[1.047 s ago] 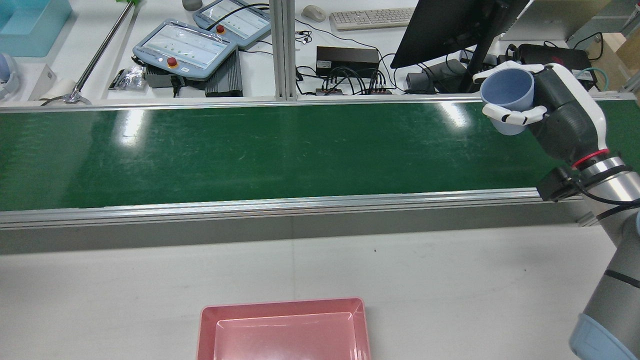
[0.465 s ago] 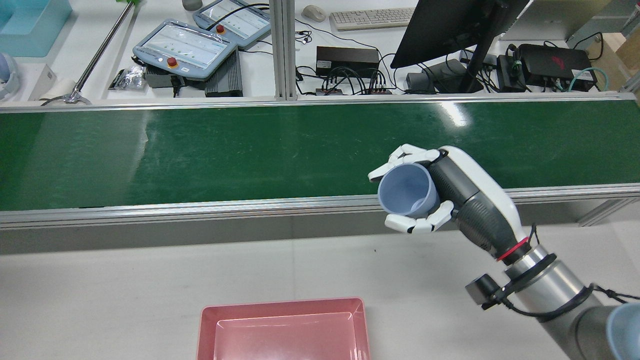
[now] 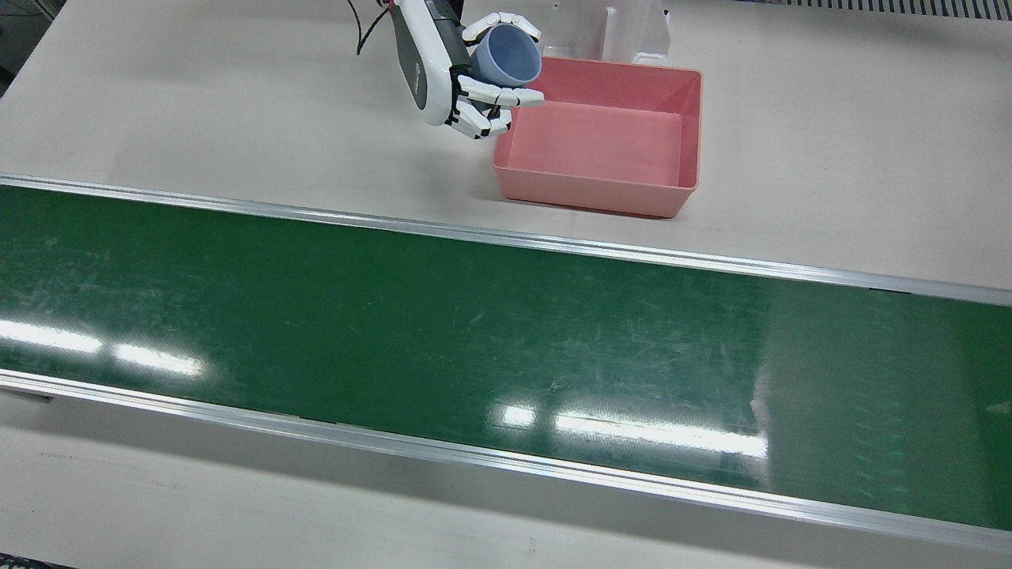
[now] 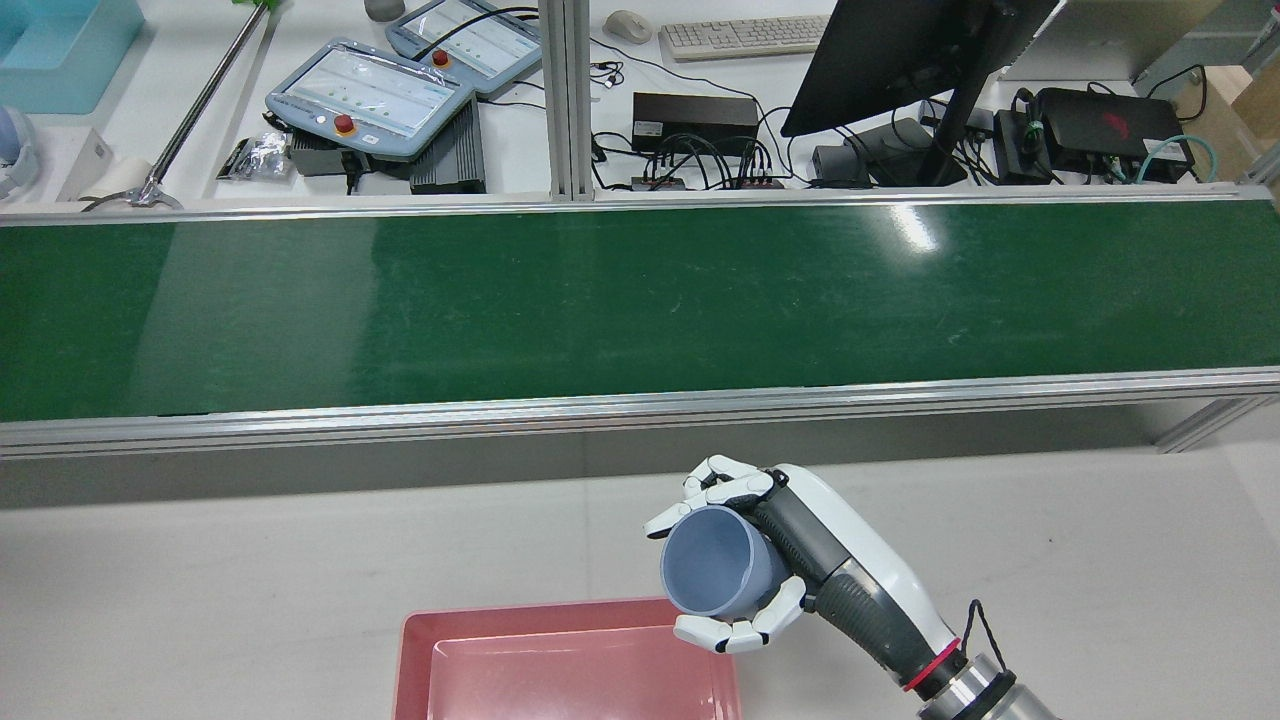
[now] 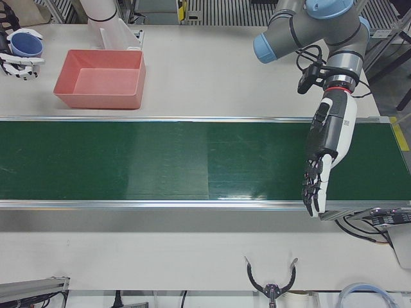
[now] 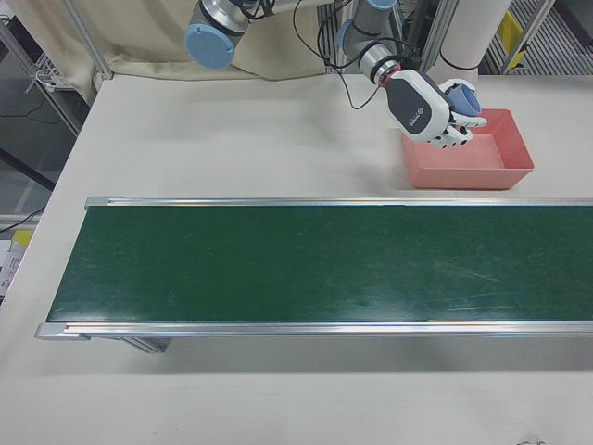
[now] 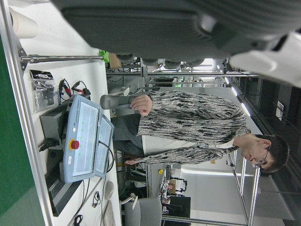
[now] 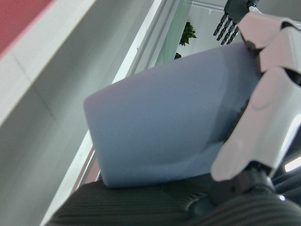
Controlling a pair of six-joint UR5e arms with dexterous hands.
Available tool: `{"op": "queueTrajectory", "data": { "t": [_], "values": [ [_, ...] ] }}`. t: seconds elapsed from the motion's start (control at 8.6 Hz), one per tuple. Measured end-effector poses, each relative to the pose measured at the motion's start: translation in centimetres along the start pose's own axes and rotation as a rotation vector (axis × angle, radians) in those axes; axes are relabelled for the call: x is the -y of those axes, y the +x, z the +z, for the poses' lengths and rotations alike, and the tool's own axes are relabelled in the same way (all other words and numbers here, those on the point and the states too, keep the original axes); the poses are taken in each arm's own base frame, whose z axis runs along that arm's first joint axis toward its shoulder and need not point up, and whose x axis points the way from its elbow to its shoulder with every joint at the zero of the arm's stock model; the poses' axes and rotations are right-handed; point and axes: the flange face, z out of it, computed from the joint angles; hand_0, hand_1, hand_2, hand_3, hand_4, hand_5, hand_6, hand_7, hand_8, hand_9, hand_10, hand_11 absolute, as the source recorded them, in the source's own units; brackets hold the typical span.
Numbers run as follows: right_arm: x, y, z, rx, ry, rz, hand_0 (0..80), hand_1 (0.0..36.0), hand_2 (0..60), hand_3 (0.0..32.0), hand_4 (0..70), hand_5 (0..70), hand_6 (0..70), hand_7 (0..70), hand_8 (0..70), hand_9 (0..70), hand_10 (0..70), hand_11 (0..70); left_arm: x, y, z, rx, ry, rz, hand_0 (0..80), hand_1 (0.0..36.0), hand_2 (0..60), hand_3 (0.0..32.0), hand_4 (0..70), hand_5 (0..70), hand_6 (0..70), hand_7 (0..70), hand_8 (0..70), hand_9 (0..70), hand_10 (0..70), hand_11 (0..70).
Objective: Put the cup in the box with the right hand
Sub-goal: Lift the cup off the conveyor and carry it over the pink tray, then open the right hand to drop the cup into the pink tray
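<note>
My right hand (image 4: pixel 800 560) is shut on a pale blue cup (image 4: pixel 712 575), holding it tilted with its mouth facing the rear camera. The cup hangs above the corner of the pink box (image 4: pixel 560 607), at the box's right end in the rear view. From the front, the cup (image 3: pixel 506 55) and right hand (image 3: pixel 443 71) are at the left rim of the box (image 3: pixel 585 190), which is empty. The right hand view is filled by the cup (image 8: pixel 164 122) and white fingers (image 8: pixel 263 117) wrapped on it. My left hand (image 5: pixel 324 154) hangs open over the belt's far end, fingers straight.
The green conveyor belt (image 4: pixel 600 300) crosses the table between the box and the desk. Teach pendants (image 4: pixel 370 95), a monitor (image 4: pixel 900 50) and cables lie beyond it. A white stand (image 3: pixel 609 28) is right behind the box. A person (image 7: pixel 188 127) stands past the desk.
My right hand carried the cup from high over the belt's far right edge, across the belt toward the near side and leftward, down to the box's corner.
</note>
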Motion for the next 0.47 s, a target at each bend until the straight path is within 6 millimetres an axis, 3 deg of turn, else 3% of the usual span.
{"op": "queueTrajectory", "data": {
  "t": [0.12,0.23,0.47],
  "values": [
    [-0.3,1.4,-0.6,-0.025,-0.003,0.001,56.5,18.8,8.8,0.0,18.9,8.4,8.8,27.7,18.0,30.2,10.4,17.1,0.0,0.0,0.0,0.0,0.0,0.0,0.0,0.0,0.0,0.0,0.0,0.0,0.0,0.0,0.0,0.0,0.0,0.0],
    [-0.5,2.4,-1.0,-0.043,-0.005,0.001,56.0,14.0,2.5,0.0,15.5,6.0,3.1,6.6,6.4,11.2,0.4,2.4,0.0,0.0,0.0,0.0,0.0,0.0,0.0,0.0,0.0,0.0,0.0,0.0,0.0,0.0,0.0,0.0,0.0,0.0],
    [-0.7,3.6,-1.4,-0.059,-0.011,0.007,51.7,9.8,2.4,0.0,13.9,4.7,2.6,6.4,6.7,11.6,0.0,0.0,0.0,0.0,0.0,0.0,0.0,0.0,0.0,0.0,0.0,0.0,0.0,0.0,0.0,0.0,0.0,0.0,0.0,0.0]
  ]
}}
